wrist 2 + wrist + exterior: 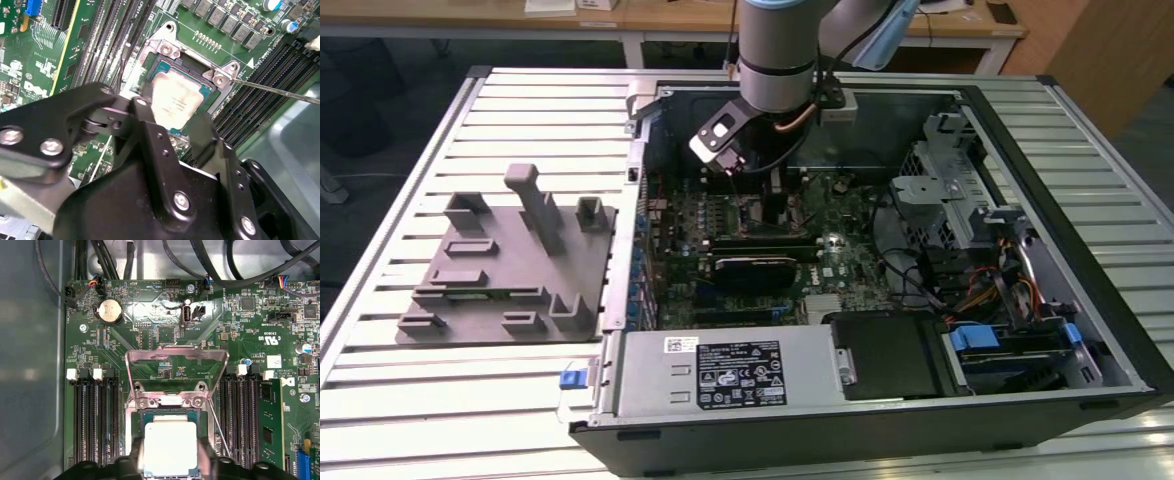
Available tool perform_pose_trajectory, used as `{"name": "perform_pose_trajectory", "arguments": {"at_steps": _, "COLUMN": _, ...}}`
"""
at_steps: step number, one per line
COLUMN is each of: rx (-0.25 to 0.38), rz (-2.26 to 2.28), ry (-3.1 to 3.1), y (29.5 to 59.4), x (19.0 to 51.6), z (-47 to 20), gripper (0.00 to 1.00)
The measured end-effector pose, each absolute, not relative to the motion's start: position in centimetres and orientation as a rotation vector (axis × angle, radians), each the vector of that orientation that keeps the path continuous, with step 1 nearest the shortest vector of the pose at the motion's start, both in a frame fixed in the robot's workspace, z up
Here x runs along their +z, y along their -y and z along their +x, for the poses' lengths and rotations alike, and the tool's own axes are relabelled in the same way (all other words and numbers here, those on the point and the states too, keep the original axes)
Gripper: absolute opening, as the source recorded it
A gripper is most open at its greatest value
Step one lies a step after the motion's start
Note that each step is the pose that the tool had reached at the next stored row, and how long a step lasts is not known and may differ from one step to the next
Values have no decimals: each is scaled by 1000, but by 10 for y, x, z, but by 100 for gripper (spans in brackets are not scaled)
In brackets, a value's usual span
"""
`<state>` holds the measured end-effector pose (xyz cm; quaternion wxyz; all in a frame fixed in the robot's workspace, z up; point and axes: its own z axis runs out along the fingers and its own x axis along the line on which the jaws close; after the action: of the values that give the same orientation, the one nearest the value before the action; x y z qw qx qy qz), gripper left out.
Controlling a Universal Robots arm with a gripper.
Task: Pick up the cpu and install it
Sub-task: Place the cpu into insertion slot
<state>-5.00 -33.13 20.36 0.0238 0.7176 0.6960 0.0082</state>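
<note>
Case (854,440) lay open on the bench (454,420), motherboard (150,325) up, giving your arm (781,50) a straight reach down.
Load plate (175,357) stood hinged back to bare the socket (150,414); gripper (170,462) straddled the cpu (170,442) sitting there, clamped or slack you couldn't tell.

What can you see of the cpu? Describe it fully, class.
The cpu is a small, flat square chip with a pale silvery metal top plate and a thin green rim. It lies level at the motherboard's socket, below the raised metal load plate. Whether it is fully seated cannot be told. The gripper straddles it at two opposite edges, with one black finger on each side; whether clamped or slack cannot be told.
</note>
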Motion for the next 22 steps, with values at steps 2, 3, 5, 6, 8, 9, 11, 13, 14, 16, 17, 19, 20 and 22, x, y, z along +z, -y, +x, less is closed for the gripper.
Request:
{"name": "perform_pose_trajectory", "arguments": {"at_steps": 2, "rx": 25, "rz": 2221, "ry": -2154, "y": 331, "x": 204, "z": -50, "gripper": 46}}
{"name": "perform_pose_trajectory", "arguments": {"at_steps": 3, "rx": 25, "rz": 2221, "ry": -2154, "y": 331, "x": 204, "z": -50, "gripper": 46}}
{"name": "perform_pose_trajectory", "arguments": {"at_steps": 5, "rx": 25, "rz": 2221, "ry": -2154, "y": 331, "x": 204, "z": -50, "gripper": 35}}
{"name": "perform_pose_trajectory", "arguments": {"at_steps": 6, "rx": 25, "rz": 2221, "ry": -2154, "y": 331, "x": 204, "z": -50, "gripper": 35}}
{"name": "perform_pose_trajectory", "arguments": {"at_steps": 8, "rx": 25, "rz": 2221, "ry": -2154, "y": 331, "x": 204, "z": -50, "gripper": 23}}
{"name": "perform_pose_trajectory", "arguments": {"at_steps": 9, "rx": 25, "rz": 2221, "ry": -2154, "y": 331, "x": 204, "z": -50, "gripper": 23}}
{"name": "perform_pose_trajectory", "arguments": {"at_steps": 11, "rx": 25, "rz": 2221, "ry": -2154, "y": 331, "x": 204, "z": -50, "gripper": 11}}
{"name": "perform_pose_trajectory", "arguments": {"at_steps": 13, "rx": 25, "rz": 2221, "ry": -2154, "y": 331, "x": 205, "z": -50, "gripper": 11}}
{"name": "perform_pose_trajectory", "arguments": {"at_steps": 14, "rx": 25, "rz": 2221, "ry": -2154, "y": 331, "x": 205, "z": -50, "gripper": 11}}
{"name": "perform_pose_trajectory", "arguments": {"at_steps": 16, "rx": 25, "rz": 2221, "ry": -2154, "y": 331, "x": 205, "z": -50, "gripper": 11}}
{"name": "perform_pose_trajectory", "arguments": {"at_steps": 17, "rx": 26, "rz": 2221, "ry": -2154, "y": 331, "x": 205, "z": -50, "gripper": 11}}
{"name": "perform_pose_trajectory", "arguments": {"at_steps": 19, "rx": 30, "rz": 2223, "ry": -2156, "y": 331, "x": 204, "z": -50, "gripper": 11}}
{"name": "perform_pose_trajectory", "arguments": {"at_steps": 20, "rx": 31, "rz": 2223, "ry": -2156, "y": 331, "x": 203, "z": -50, "gripper": 11}}
{"name": "perform_pose_trajectory", "arguments": {"at_steps": 22, "rx": 30, "rz": 2223, "ry": -2156, "y": 331, "x": 202, "z": -50, "gripper": 11}}
